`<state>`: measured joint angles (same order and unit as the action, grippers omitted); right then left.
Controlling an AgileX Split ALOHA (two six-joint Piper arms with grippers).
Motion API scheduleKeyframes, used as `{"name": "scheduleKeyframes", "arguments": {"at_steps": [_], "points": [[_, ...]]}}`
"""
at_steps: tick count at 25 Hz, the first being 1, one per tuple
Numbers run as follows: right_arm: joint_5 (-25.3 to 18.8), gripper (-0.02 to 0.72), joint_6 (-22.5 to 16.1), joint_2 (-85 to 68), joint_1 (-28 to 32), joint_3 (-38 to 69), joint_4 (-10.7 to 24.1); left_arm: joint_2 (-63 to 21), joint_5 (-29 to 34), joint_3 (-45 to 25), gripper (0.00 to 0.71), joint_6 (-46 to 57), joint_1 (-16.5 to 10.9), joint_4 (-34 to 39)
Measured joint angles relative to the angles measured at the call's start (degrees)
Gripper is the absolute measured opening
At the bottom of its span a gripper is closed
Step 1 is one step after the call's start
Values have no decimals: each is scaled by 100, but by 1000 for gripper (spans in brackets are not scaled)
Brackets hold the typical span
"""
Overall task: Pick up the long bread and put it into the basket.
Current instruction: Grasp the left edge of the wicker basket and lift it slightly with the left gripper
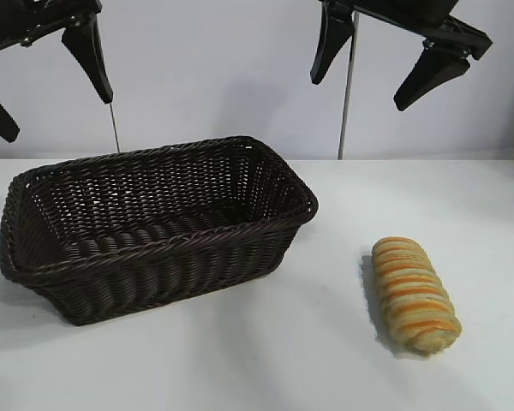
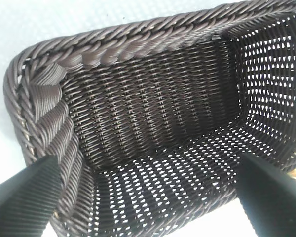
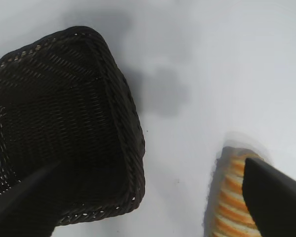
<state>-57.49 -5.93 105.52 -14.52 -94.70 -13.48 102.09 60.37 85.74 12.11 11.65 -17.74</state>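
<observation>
Long bread [image 1: 415,295] on table right of basket [image 1: 154,224], apart, left pincer [image 1: 47,81] and right pincer [image 1: 379,67] spread wide above

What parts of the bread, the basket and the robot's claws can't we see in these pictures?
- Long bread: the right wrist view shows only one end; the picture's edge and a dark finger hide the rest.
- Basket: the left wrist view's edges cut off its far end.
- Left gripper and right gripper: the exterior view's top edge cuts off everything above the open fingers.
</observation>
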Motion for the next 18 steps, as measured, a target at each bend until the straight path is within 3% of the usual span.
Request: {"name": "scheduleKeyframes", "arguments": {"at_steps": [6,11,18], "points": [[0,695,0,0,0,0,0,0,-242,0,694,0,-10,0],[0,695,0,0,0,0,0,0,243,-6,694,19,-20,394],[0,695,0,0,0,0,0,-89,3,-777,694,275,-20,743]]}}
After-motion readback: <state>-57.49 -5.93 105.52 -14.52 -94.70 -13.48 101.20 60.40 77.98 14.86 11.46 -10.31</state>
